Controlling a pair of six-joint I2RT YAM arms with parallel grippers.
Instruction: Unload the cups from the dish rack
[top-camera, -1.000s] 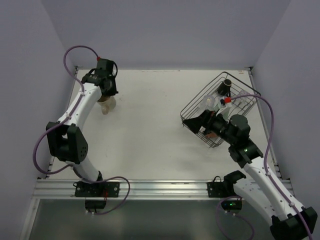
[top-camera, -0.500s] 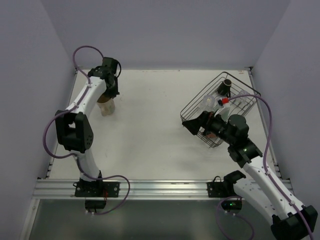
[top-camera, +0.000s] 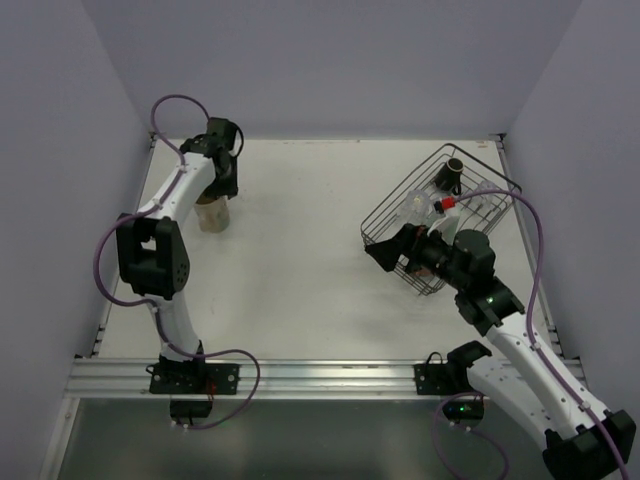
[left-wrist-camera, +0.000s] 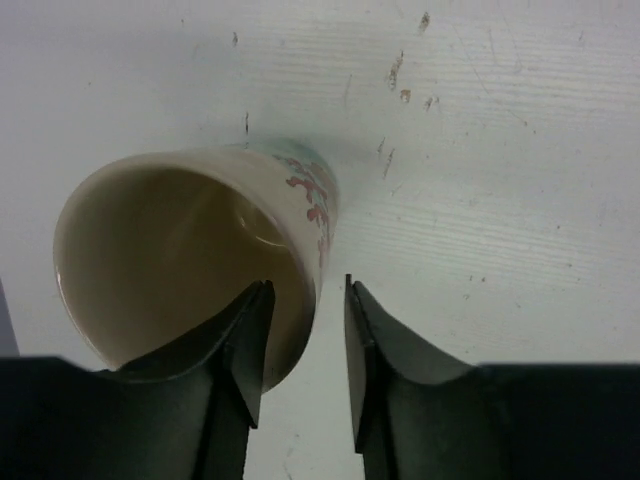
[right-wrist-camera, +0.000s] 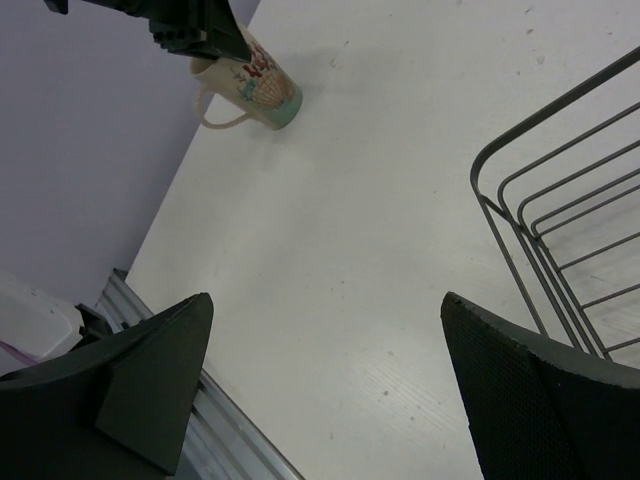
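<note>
The large beige mug (top-camera: 212, 215) stands on the table at the far left; it also shows in the left wrist view (left-wrist-camera: 200, 250) and the right wrist view (right-wrist-camera: 255, 85). My left gripper (top-camera: 218, 190) (left-wrist-camera: 303, 290) straddles its rim, one finger inside and one outside, with a gap beside the wall, so it is open. The black wire dish rack (top-camera: 395, 200) (right-wrist-camera: 560, 215) sits at the right. In it I see the small dark brown mug (top-camera: 453, 170) and the clear glass (top-camera: 418, 205); the other cups are hidden by my right arm. My right gripper (top-camera: 385, 250) (right-wrist-camera: 325, 300) is wide open and empty, over the table by the rack's left corner.
Purple walls close in the table on the left, back and right. A metal rail (top-camera: 320, 375) runs along the near edge. Bare white tabletop (top-camera: 300, 240) lies between the mug and the rack.
The left arm has come down at the mug, which now stands straight on the table instead of tilted. The right gripper has edged slightly down.
</note>
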